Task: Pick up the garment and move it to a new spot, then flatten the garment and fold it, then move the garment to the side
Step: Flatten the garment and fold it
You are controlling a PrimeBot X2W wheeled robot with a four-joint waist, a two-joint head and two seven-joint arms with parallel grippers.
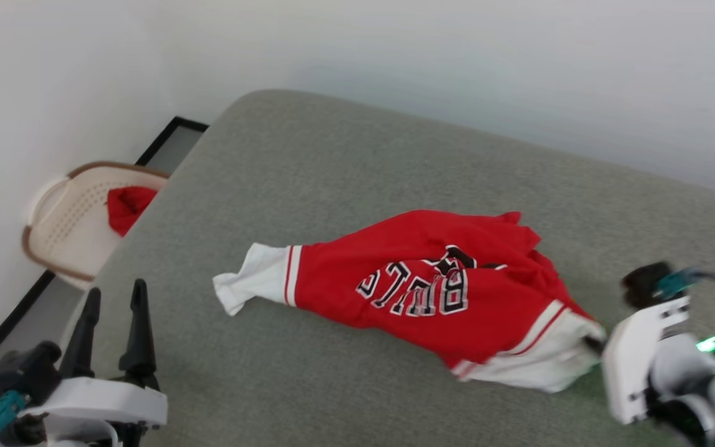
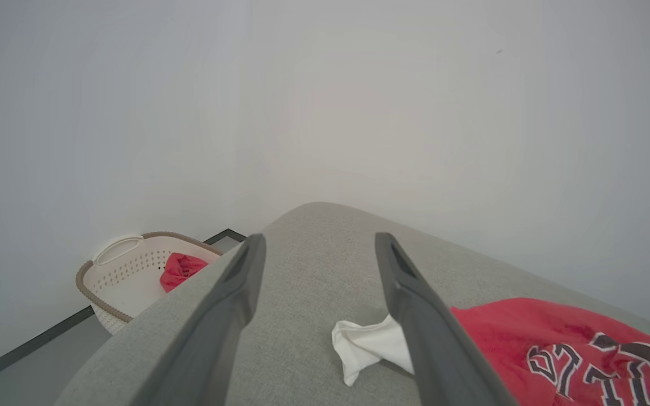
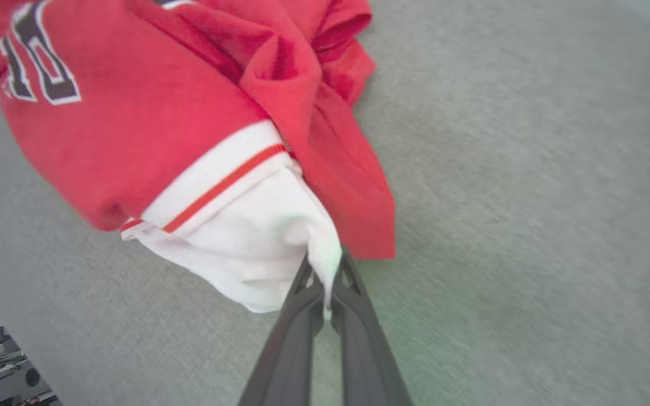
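Over at the far left of the head view, a cream perforated basket [image 1: 62, 223] sits on the floor against the wall, with a small red cloth [image 1: 126, 205] bunched inside it. Lower left, the left gripper [image 1: 116, 288] hovers at the near edge of the grey padded surface [image 1: 345, 155], fingers spread wide, nothing between them. Centre frame, the garment [image 1: 419, 292] lies crumpled on that surface, its black lettering upside down, one white sleeve [image 1: 255, 282] trailing out to the left. Lower right, the right gripper [image 1: 594, 343] is pinched on the garment's other white end. The right wrist view makes it plain: white cloth is squeezed between the two dark fingers [image 3: 291, 349], with the red-striped trim just above.
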